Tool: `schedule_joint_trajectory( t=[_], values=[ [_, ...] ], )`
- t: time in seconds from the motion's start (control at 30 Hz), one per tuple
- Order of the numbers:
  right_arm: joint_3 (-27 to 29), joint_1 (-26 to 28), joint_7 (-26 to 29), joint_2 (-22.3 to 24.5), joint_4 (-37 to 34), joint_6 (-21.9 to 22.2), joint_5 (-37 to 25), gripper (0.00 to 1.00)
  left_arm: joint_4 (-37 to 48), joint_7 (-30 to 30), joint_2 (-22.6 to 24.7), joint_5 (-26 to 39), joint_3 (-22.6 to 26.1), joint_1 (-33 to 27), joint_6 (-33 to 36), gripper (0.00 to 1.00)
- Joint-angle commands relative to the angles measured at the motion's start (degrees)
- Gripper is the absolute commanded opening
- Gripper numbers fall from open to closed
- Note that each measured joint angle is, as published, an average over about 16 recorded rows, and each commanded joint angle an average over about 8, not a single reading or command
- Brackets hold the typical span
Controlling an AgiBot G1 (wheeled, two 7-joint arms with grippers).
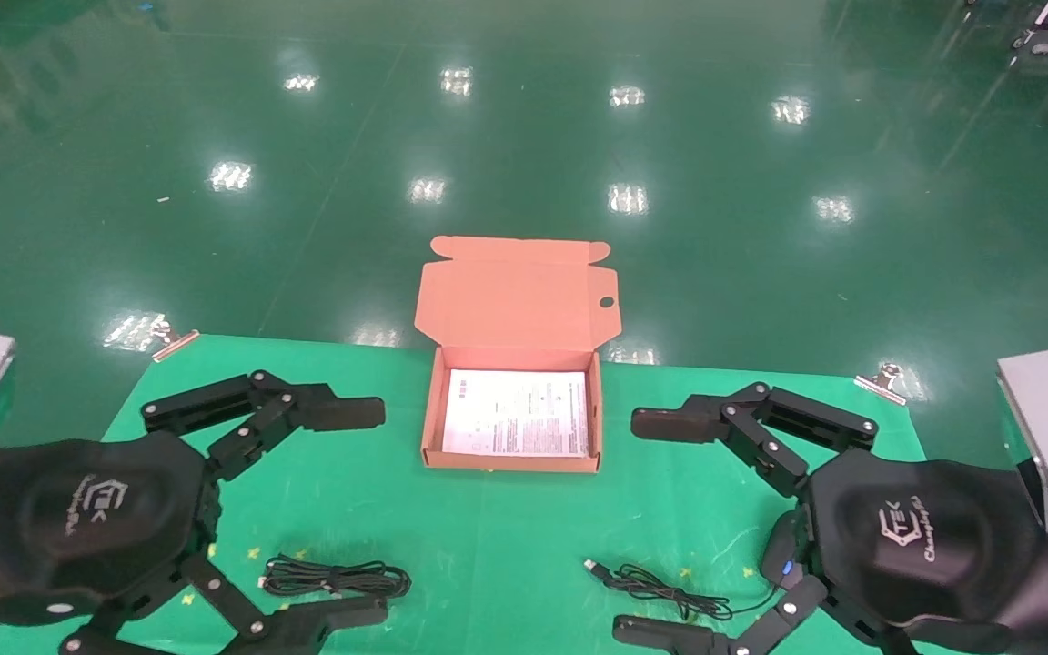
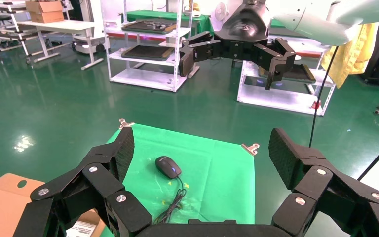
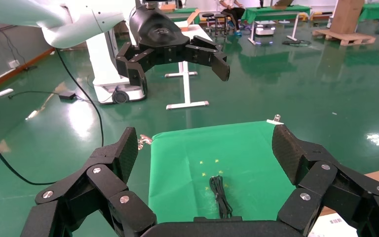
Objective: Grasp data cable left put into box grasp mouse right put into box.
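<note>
The orange-brown box lies open at the middle back of the green table, lid up, with a white printed sheet inside. The data cable, a black bundle, lies front left; it also shows in the right wrist view. The black mouse lies front right, mostly hidden under my right hand in the head view; its cord runs left to a USB plug. My left gripper is open and empty above the cable. My right gripper is open and empty above the mouse cord.
The green cloth is held by metal clips at its back corners; green floor lies beyond its edges. Grey housings stand at both sides. Shelving racks stand far off.
</note>
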Motion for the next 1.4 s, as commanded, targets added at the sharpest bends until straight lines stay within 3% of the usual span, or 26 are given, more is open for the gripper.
schedule_joint_trajectory(
  t=[0.03, 0.5, 0.73, 1.03, 1.4],
  values=[
    [0.0, 0.0, 0.0, 0.0, 0.0, 0.0, 0.0, 1.0, 0.0, 0.0, 0.0, 0.0, 0.0, 0.0, 0.0, 1.0],
    [0.01, -0.01, -0.01, 0.01, -0.02, 0.0, 0.0, 1.0, -0.01, -0.04, -0.03, 0.27, 0.14, -0.05, -0.01, 1.0],
    [-0.64, 1.08, -1.04, 0.86, 0.52, -0.47, -2.94, 1.0, -0.56, -2.23, -0.41, 4.63, 2.75, -1.7, 1.14, 1.0],
    [-6.07, 9.28, -8.5, 1.19, 3.57, -3.0, -19.72, 1.0, -0.39, -8.05, 0.88, 18.13, 10.67, -10.0, 3.95, 1.0],
    [-19.13, 19.69, -20.1, -3.88, 4.27, -2.44, -42.59, 1.0, 0.16, -9.25, 7.49, 39.45, 25.08, -22.27, 4.2, 1.0]
  ],
)
